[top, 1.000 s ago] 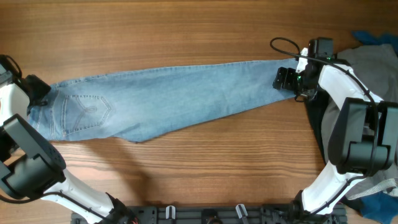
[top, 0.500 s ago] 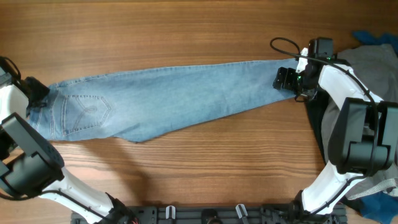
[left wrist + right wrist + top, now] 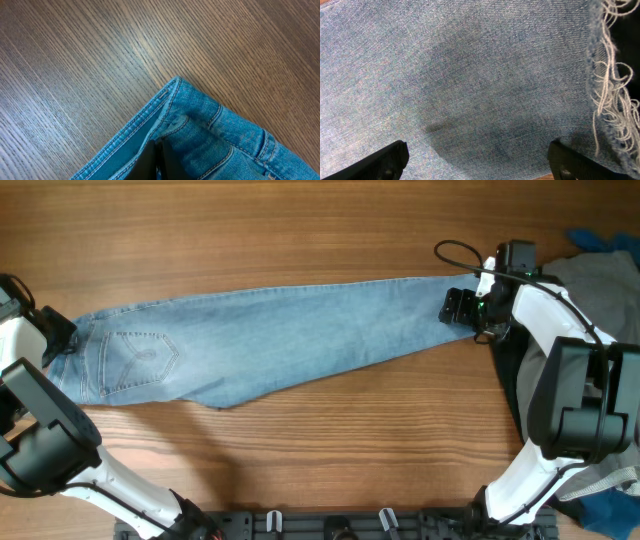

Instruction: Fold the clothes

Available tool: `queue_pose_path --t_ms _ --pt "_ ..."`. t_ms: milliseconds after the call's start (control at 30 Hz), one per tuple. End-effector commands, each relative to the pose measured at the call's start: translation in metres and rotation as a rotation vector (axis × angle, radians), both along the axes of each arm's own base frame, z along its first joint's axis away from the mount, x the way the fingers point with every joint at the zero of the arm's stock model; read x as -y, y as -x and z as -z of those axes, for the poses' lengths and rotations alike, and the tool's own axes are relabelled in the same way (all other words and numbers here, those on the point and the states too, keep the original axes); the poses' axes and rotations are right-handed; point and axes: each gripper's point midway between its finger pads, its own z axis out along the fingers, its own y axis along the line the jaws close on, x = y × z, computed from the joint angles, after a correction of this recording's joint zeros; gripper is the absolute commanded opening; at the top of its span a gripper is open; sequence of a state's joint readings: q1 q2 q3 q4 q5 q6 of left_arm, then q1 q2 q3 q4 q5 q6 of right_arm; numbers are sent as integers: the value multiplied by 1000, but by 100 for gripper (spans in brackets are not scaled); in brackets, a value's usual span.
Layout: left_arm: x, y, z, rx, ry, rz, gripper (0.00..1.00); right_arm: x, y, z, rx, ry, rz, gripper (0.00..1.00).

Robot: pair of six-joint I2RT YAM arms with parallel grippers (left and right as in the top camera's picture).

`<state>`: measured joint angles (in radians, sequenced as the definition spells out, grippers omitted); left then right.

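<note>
The light blue jeans (image 3: 280,340) lie stretched flat across the table, waistband at the left and leg hem at the right. My left gripper (image 3: 62,338) sits at the waistband corner. In the left wrist view its fingers (image 3: 159,165) are pressed together, shut on the waistband edge of the denim (image 3: 225,145). My right gripper (image 3: 460,307) hovers over the leg end. In the right wrist view it stands wide open (image 3: 480,160) above the denim (image 3: 470,75), with the frayed hem (image 3: 607,90) at its right.
A plain grey garment (image 3: 600,290), bright blue fabric (image 3: 605,242) and black fabric (image 3: 510,370) are heaped at the table's right edge, behind the right arm. Bare wooden table (image 3: 300,230) lies beyond and in front of the jeans.
My left gripper has closed on the waistband corner. The right gripper and the jeans have stayed where they were.
</note>
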<state>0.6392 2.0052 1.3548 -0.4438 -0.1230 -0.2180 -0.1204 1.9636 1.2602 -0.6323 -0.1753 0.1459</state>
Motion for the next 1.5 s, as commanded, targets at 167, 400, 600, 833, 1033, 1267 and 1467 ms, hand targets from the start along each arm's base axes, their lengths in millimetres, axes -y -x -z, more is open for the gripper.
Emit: queue_pose_path --t_ms 167,400,600,833,1033,1267,1467 --pt "-22 16 -18 29 -30 -54 4 1 10 23 -65 0 17 94" --pt "-26 8 -45 126 -40 -73 4 1 9 23 -62 0 17 94" --pt "-19 2 -44 153 -4 -43 71 1 10 23 -64 0 17 95" --pt "-15 3 -17 113 42 -40 86 1 11 23 -68 -1 18 94" --pt "-5 -1 15 97 126 -15 82 1 13 23 -77 -2 18 94" --pt "-6 -3 16 103 125 -13 7 1 13 23 -77 -2 18 94" --pt "-10 -8 -4 140 93 -10 4 1 13 23 -77 -1 18 94"
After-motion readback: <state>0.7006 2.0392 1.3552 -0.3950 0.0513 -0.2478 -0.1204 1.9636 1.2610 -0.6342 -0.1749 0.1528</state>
